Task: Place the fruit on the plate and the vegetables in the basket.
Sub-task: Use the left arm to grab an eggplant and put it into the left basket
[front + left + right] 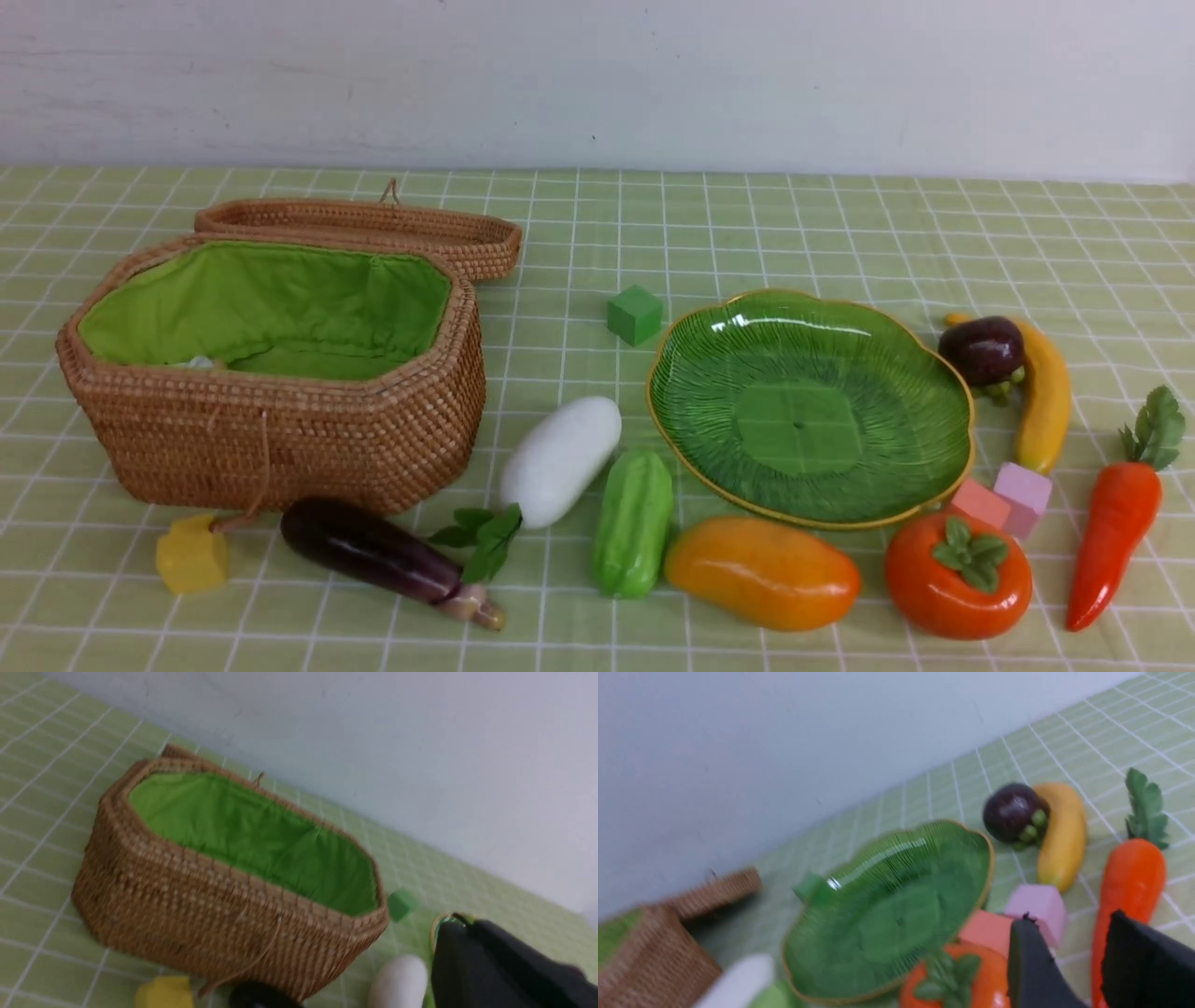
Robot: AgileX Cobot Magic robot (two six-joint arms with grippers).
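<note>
The open basket (271, 439) stands on the left and the green plate (812, 411) on the right, bare. Eggplant (373, 551), radish (560, 459), gourd (633, 523), mango (761, 571) and persimmon (957, 579) lie along the front. Mangosteen (980, 350) rests against the banana (1046, 397); the carrot (1116, 532) lies far right. Neither gripper shows in the front view. My left gripper (460, 921) is shut and empty short of the radish (397, 982). My right gripper (1069, 924) is open and empty, short of the persimmon (971, 984) and carrot (1129, 877).
The basket's lid (373, 229) lies open behind it. A green cube (635, 315) sits behind the plate, a yellow cube (191, 555) in front of the basket, and pink (1022, 495) and salmon (980, 504) cubes by the plate's right front. A white wall backs the table.
</note>
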